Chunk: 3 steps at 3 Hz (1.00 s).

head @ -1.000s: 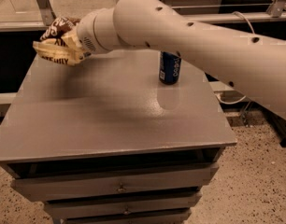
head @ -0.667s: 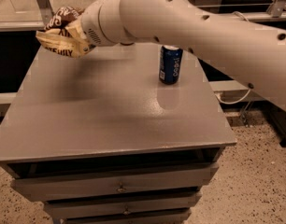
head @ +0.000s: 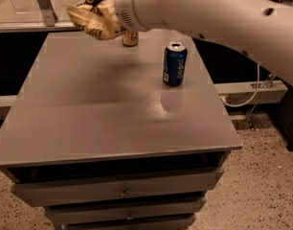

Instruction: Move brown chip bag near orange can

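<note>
Shifted right since before, the bag [head: 88, 19] hangs clamped in the gripper [head: 107, 18] over the table's [head: 89, 119] far edge, beside the orange can [head: 130, 39].

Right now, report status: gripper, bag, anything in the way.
Gripper over far edge of table, jaws shut on brown chip bag. Bag aloft, just left of orange can. Blue Pepsi can stands apart to the right, not in the way.

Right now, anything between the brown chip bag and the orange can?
Nothing visible. The gripper holds the brown chip bag above the far edge of the table, just left of the orange can. The Pepsi can stands off to the right, out of the path.
</note>
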{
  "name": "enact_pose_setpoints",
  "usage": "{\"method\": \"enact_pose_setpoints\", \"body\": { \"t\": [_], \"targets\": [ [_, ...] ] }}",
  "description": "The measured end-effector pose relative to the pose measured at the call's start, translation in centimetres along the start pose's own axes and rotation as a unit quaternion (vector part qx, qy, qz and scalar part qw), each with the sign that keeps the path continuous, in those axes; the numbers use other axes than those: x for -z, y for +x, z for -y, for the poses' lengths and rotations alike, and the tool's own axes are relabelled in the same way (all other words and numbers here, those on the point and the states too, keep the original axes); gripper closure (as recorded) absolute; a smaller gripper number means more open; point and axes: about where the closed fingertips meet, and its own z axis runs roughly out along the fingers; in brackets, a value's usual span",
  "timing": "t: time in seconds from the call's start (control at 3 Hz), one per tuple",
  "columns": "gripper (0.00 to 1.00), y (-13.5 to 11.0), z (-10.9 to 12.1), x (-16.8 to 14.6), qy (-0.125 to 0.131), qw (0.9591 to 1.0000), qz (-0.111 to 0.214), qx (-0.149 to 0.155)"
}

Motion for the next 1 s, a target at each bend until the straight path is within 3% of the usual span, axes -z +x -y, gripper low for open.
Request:
{"method": "enact_pose_setpoints", "body": {
  "t": [0.33,1.0],
  "targets": [
    [1.00,0.7,6.4,2.5,0.061,0.9981,-0.003,-0.001],
    [1.00,3.0,13.4,2.4,0.106,0.9937,-0.032,-0.013]
  ]
}}
